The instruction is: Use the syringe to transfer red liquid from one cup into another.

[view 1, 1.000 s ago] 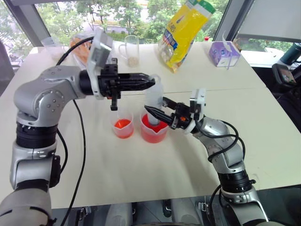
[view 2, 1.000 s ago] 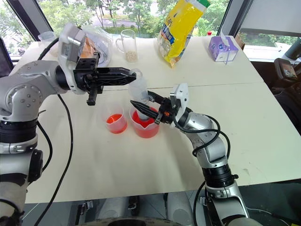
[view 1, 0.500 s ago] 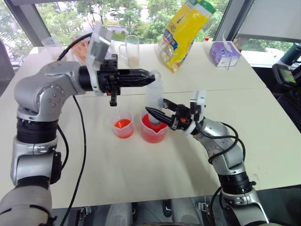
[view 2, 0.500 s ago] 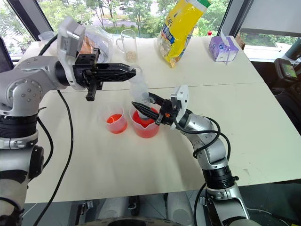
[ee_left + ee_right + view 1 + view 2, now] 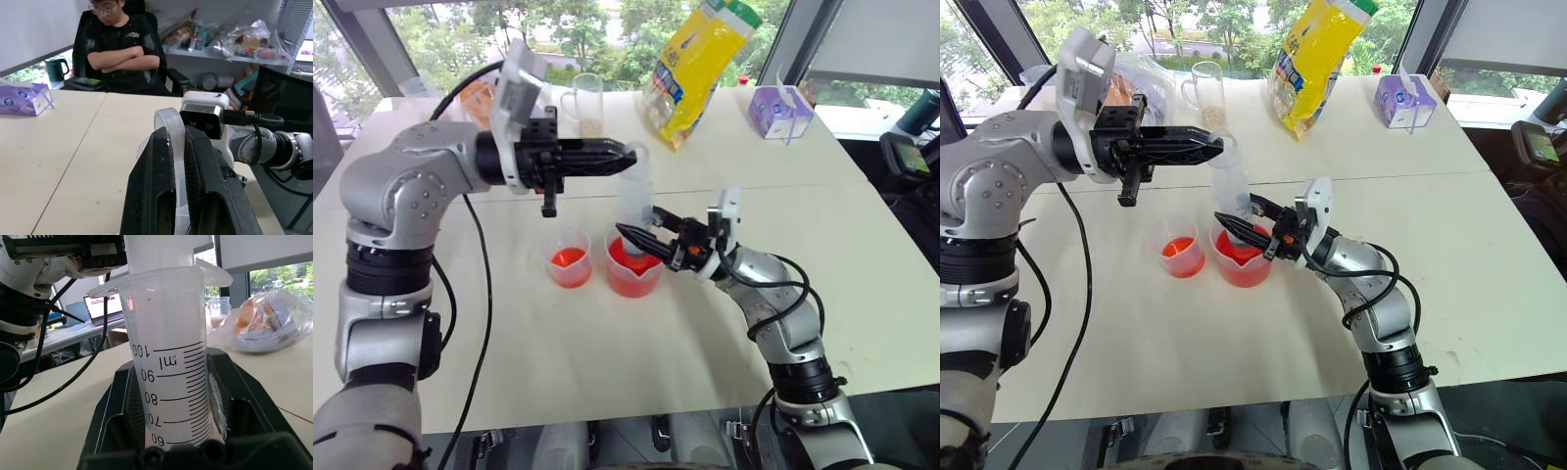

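Syringe (image 5: 634,201) stands upright over the wide spouted beaker (image 5: 632,271), its lower end down inside the beaker's rim, and we see both grippers on it. Our right gripper (image 5: 628,235) reaches in from the right, nearly level, with its two black fingers closed around the clear barrel low down; in the right wrist view the barrel (image 5: 168,357) sits clamped between the black pads, with its black scale marks facing the camera. Our left gripper (image 5: 625,157) comes in level from the left at the top of the syringe. In the left wrist view its fingers (image 5: 151,191) lie close on either side of the white plunger top (image 5: 171,132), with only a thin gap showing, so they pinch the plunger rather than stand open.

The beaker holds red liquid (image 5: 631,282) in its lower part. Just beside it, on its left, stands the small narrow cup (image 5: 569,258), also with red liquid at the bottom; the two are near but we cannot tell whether they touch. Both stand on the pale table (image 5: 607,352). Farther back on the table are a tall clear mug (image 5: 588,101), a yellow bag (image 5: 697,64) and a purple tissue pack (image 5: 779,110).
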You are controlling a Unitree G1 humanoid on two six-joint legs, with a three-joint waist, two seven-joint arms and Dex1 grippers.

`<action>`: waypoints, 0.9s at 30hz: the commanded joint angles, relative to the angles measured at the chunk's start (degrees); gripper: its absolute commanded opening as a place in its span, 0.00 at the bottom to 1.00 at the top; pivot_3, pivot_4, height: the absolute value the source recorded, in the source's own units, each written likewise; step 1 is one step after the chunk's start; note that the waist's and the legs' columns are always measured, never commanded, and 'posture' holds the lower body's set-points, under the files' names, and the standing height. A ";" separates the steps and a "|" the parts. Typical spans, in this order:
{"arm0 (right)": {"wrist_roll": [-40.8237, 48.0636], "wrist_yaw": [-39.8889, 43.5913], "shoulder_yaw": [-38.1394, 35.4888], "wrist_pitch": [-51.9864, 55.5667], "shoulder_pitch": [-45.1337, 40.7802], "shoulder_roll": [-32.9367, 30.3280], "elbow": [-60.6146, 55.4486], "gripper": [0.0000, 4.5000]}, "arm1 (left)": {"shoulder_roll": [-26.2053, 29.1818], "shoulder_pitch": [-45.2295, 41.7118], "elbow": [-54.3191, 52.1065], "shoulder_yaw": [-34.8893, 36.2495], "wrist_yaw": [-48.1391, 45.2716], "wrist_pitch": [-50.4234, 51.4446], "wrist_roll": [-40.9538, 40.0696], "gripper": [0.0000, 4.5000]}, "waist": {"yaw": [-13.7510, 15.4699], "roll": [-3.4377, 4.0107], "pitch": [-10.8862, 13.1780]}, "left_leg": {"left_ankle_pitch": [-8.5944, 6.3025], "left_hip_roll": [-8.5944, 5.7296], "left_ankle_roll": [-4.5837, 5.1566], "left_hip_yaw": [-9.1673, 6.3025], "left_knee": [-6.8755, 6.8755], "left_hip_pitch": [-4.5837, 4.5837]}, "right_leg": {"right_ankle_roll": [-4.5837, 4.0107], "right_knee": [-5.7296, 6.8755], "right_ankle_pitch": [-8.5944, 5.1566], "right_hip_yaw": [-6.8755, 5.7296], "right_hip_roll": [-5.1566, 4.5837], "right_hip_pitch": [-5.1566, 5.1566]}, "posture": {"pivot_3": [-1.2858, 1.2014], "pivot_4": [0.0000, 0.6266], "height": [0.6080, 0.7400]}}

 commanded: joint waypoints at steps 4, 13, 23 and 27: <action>1.57 -0.98 -0.71 1.90 -2.87 -0.31 -3.61 0.30 | 1.12 0.76 -3.08 3.58 1.20 -1.46 -0.05 0.70 | -0.04 0.00 0.00 | 0.01 0.01 -0.01 0.01 0.00 0.02 | 0.00 0.02 0.00 0.00 0.00 0.00 | 0.52 0.24 1.00; 4.48 -2.88 -3.10 4.84 -6.49 -0.76 -5.81 0.30 | 6.73 4.53 -5.49 8.32 1.47 0.29 -1.94 1.00 | -0.10 0.00 0.00 | 0.01 0.06 -0.02 0.01 0.00 0.02 | 0.00 0.03 0.00 0.00 0.00 -0.01 | 0.52 0.24 1.00; 12.81 -4.57 -6.18 10.92 -20.14 1.49 -3.14 0.30 | 18.88 15.08 -8.48 16.85 0.53 1.11 -1.94 1.00 | -0.41 0.04 0.02 | 0.03 0.14 -0.05 0.04 -0.01 0.02 | -0.01 0.06 0.00 0.01 0.01 -0.07 | 0.52 0.24 1.00; 14.50 -2.54 -4.93 11.04 -25.92 5.90 3.48 0.30 | 22.43 21.74 -11.92 22.56 0.73 1.84 -2.89 1.00 | -0.35 0.03 0.01 | 0.03 0.17 -0.06 0.03 -0.03 0.02 | -0.02 0.07 0.00 -0.01 0.03 -0.07 | 0.52 0.24 1.00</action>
